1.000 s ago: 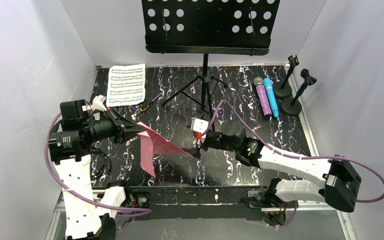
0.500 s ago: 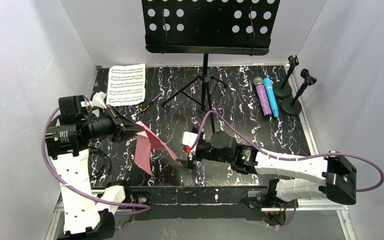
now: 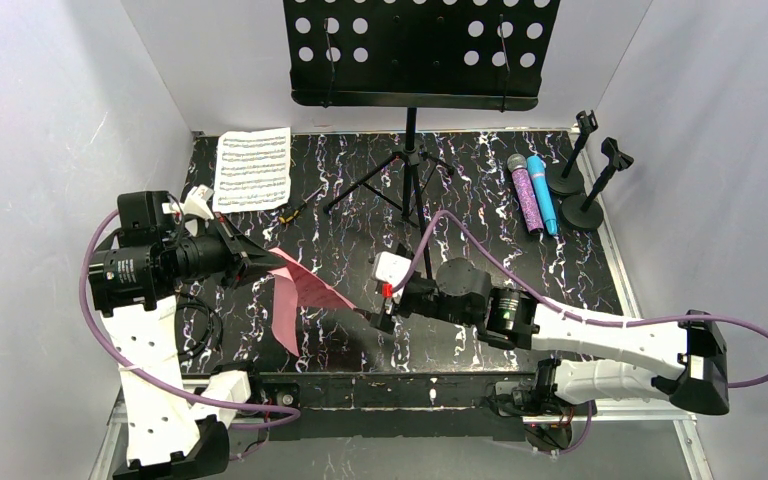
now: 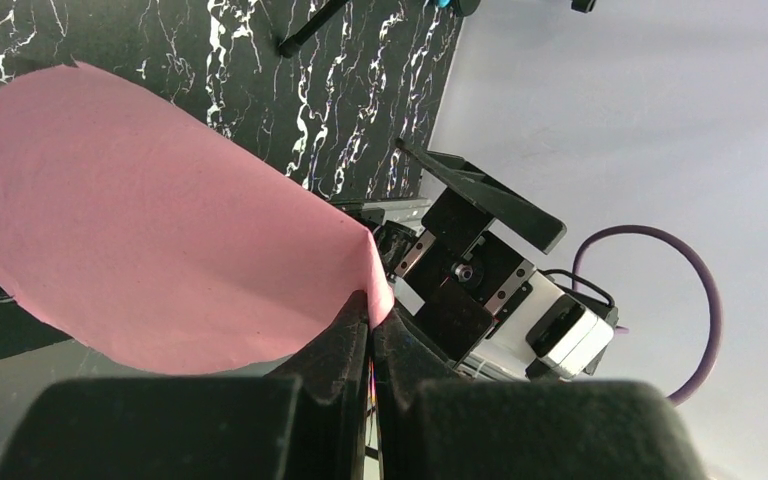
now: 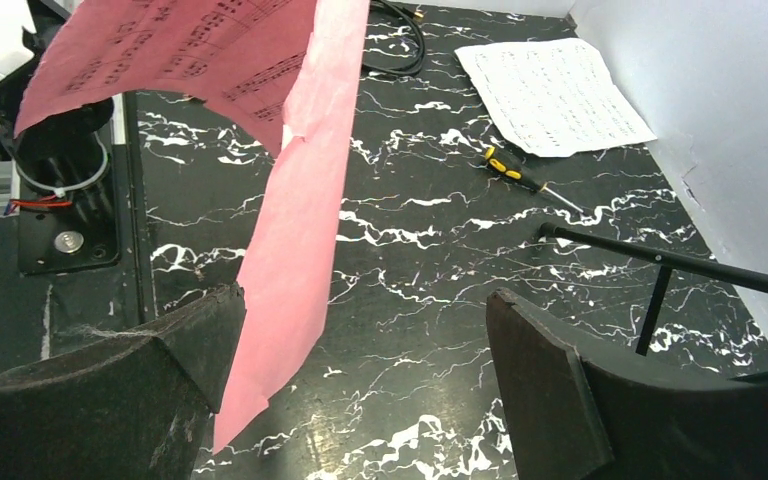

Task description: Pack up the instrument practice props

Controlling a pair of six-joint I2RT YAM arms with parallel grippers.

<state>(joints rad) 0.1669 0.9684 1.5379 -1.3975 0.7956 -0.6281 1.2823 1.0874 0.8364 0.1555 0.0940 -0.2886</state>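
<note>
Hovering nearest you, your right gripper (image 5: 365, 330) has its jaws spread wide, the free edge of the pink music sheet (image 3: 305, 290) drooping just beside one finger. Your left gripper (image 4: 370, 320) is pinched tight on that sheet's corner, holding it curled above the table (image 3: 470, 200). Farther back, the white music sheet (image 3: 253, 168) lies flat at the left. At the right, the purple glitter microphone (image 3: 527, 200) and blue microphone (image 3: 543, 195) lie side by side next to two mic holders (image 3: 567, 180).

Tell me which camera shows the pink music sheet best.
Left wrist: the pink music sheet appears large, its edge pinched in the shut left gripper. Top external shows it small and curled; right wrist shows only part of its printed side, cropped at the top.
</note>
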